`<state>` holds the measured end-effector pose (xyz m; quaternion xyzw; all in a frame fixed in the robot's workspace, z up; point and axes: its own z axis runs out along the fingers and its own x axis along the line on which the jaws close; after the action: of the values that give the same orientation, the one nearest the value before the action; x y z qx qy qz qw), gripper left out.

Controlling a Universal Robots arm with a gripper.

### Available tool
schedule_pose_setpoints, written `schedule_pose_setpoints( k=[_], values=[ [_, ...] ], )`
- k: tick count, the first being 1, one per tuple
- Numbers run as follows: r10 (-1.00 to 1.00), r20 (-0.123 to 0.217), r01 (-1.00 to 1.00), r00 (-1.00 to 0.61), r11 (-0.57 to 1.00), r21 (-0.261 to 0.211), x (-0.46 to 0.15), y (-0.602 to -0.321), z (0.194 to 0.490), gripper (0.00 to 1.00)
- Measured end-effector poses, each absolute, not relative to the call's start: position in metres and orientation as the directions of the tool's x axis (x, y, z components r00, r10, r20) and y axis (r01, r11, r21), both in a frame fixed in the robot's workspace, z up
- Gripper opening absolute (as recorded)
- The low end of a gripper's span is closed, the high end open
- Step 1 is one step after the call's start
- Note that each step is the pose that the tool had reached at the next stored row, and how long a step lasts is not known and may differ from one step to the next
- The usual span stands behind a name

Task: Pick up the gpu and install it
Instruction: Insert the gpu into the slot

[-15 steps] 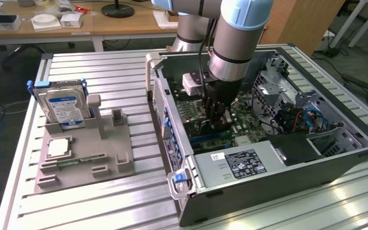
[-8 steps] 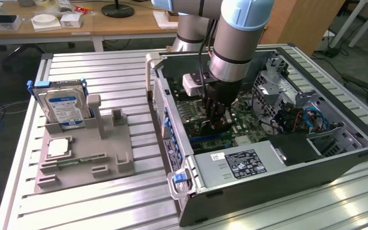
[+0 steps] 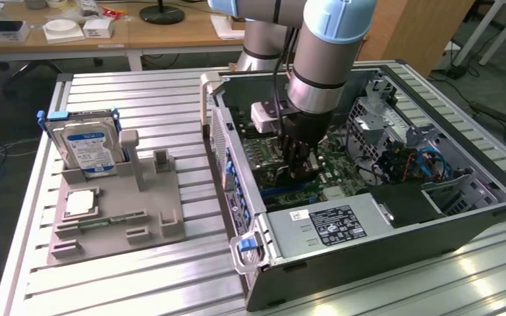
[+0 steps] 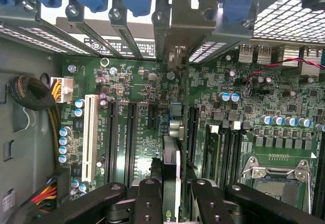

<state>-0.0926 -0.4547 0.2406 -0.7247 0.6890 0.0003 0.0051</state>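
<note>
The gripper (image 4: 171,186) has its jaws closed narrowly on the gpu (image 4: 170,155), pinching it edge-on between the black fingers (image 4: 148,196). The card shows as a thin, flat, dark strip with a paler edge. It runs straight out from the jaws to a silvery metal bracket (image 4: 177,28) at its far end. Directly below the jaws lies the green motherboard (image 4: 137,82), with a blue slot (image 4: 175,109) in line with the card; whether the card touches the slot cannot be told. Around them stands the open computer case (image 3: 394,224), and the hard drive (image 3: 86,148) sits well apart outside it.
</note>
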Motion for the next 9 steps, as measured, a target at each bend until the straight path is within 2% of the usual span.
schedule_pose_setpoints(
  k=[9],
  values=[
    [-0.999, -0.008, -0.999, 0.050, -0.050, -0.007, -0.0927, -0.4548, 0.2403, 0.27]
  ],
)
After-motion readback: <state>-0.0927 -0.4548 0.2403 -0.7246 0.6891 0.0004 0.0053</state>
